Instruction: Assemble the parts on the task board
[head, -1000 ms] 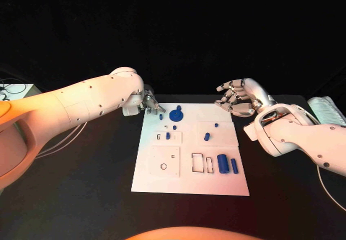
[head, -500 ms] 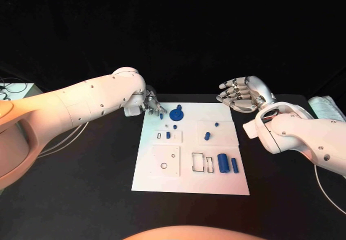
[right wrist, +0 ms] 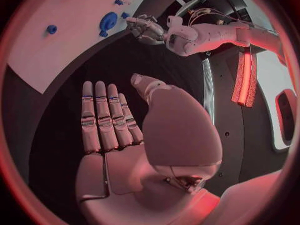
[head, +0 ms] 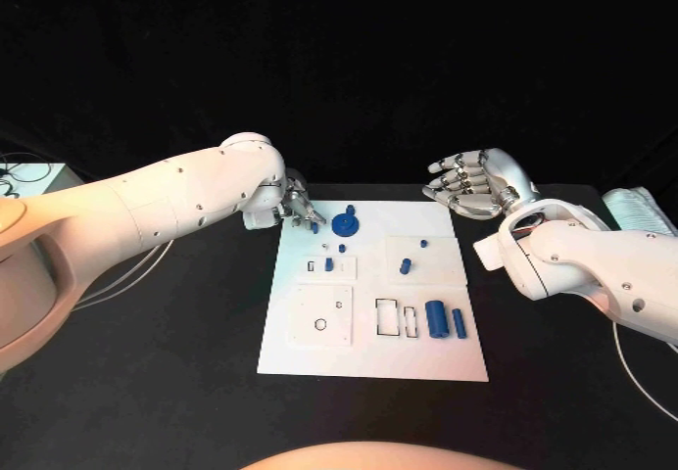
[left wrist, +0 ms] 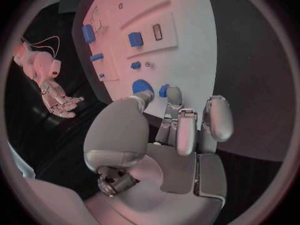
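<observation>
The white task board lies mid-table and carries several blue parts: a round disc, small pegs, and two cylinders at its right side. My left hand hovers at the board's far left corner, fingers curled and thumb apart, holding nothing. In the left wrist view the disc and a small blue piece sit just past its fingertips. My right hand is raised beyond the far right corner, fingers straight and empty, off the board.
The board has white sub-plates with rectangular and round cut-outs near its front. A grey box with cables sits at the table's left edge and a pale ribbed object at its right edge. Black table surrounds the board.
My left hand has crept a little right, closer to the blue disc. My right hand has drifted slightly back, and its fingers have straightened.
</observation>
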Controlling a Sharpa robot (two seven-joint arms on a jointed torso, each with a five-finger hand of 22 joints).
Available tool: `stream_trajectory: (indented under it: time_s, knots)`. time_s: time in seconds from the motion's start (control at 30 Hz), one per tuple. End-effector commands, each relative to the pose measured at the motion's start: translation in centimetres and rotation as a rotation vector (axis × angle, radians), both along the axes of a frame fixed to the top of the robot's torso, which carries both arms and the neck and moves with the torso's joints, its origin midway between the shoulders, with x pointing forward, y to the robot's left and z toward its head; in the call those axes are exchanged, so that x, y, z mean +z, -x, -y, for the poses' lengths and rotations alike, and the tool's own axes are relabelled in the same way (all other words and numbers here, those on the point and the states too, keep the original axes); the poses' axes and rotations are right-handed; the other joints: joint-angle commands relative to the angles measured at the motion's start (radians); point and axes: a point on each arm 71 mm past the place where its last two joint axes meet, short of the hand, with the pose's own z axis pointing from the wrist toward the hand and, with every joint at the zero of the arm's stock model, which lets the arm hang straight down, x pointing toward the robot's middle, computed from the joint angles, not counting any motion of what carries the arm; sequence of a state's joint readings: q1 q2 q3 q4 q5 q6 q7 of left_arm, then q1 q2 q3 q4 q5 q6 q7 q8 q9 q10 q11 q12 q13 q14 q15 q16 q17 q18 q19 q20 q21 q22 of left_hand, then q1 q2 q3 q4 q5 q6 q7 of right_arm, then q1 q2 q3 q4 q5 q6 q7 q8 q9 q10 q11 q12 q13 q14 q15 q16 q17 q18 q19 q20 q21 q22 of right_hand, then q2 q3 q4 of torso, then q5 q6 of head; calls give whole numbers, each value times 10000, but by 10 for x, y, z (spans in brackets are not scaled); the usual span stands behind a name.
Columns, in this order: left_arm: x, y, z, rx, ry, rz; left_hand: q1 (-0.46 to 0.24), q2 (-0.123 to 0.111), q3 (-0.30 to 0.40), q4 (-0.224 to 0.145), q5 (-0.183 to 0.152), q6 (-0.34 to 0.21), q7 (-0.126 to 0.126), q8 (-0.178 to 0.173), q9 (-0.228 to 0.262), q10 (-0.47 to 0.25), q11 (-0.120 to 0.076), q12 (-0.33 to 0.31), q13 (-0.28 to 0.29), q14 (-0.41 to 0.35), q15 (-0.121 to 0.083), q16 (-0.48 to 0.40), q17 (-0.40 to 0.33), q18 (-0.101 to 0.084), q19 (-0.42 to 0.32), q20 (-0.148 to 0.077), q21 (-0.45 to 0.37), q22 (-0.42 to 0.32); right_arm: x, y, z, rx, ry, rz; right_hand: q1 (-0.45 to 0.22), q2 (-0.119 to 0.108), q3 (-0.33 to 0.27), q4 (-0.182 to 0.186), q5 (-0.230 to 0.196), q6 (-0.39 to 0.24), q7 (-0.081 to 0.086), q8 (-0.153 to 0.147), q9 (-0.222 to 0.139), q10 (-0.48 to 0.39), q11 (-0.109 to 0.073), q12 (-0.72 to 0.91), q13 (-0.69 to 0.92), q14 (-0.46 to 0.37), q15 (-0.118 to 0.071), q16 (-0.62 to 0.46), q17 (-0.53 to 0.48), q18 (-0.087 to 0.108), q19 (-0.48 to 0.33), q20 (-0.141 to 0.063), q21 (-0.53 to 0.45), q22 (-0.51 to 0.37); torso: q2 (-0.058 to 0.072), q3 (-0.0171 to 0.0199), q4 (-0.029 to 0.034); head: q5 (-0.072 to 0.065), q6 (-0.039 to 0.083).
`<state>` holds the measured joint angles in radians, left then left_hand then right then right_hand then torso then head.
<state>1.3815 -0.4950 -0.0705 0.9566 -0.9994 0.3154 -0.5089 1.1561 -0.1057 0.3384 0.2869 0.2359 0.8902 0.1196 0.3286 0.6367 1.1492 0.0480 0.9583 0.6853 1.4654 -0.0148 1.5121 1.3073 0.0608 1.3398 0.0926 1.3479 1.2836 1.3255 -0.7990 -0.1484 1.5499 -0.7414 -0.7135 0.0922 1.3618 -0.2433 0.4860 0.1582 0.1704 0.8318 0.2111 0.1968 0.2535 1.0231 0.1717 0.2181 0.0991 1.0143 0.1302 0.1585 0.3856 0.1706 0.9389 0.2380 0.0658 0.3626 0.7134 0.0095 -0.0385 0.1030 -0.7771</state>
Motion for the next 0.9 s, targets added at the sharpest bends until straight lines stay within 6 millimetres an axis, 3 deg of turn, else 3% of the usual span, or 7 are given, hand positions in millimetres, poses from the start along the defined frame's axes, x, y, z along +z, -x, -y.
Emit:
stream_trajectory:
  time_s: [0.03,0.23,0.43,0.9]
  knots:
    - [-2,1,4,-146,181,-143,139,17,102,-2,30,-37,-5,54,3,-4,-77,46,-7,765,-62,24,1938,179,11,-79,-19,8,0,0,-2,176,-25,16,-84,3,21,-62,53,-57,340,-33,-17,23,73,-63,-26,-8,63,-68,-16,122,20,81,-32,-21,3,3,-11,-1,-6]
    - [-3,0,2,-56,89,-117,253,96,218,6,23,-37,-5,98,2,11,-78,59,5,767,-64,29,1942,180,7,-83,-22,8,0,0,-2,216,-11,-47,-107,13,10,-68,54,-61,348,-40,-22,19,81,-70,-58,-8,69,-92,-41,122,15,88,-31,-70,5,7,-3,-29,-22]
    - [-3,-1,1,-21,17,-116,289,134,267,7,18,-7,-10,136,9,25,-81,69,12,773,-65,42,1957,178,15,-85,-14,18,0,0,-3,250,0,-87,-120,24,6,-67,55,-56,353,-40,-23,24,84,-70,-72,-3,71,-101,-52,123,14,90,-30,-92,-2,10,-39,-38,-30]
    - [-2,-2,1,137,96,116,385,256,443,10,14,199,-87,415,100,78,-139,116,53,774,-109,42,1954,182,7,-108,-22,15,-1,0,-3,318,35,-203,-136,35,1,-68,58,-45,360,-37,-24,33,87,-68,-89,3,73,-111,-66,123,14,93,-28,-119,3,5,6,-83,-33]
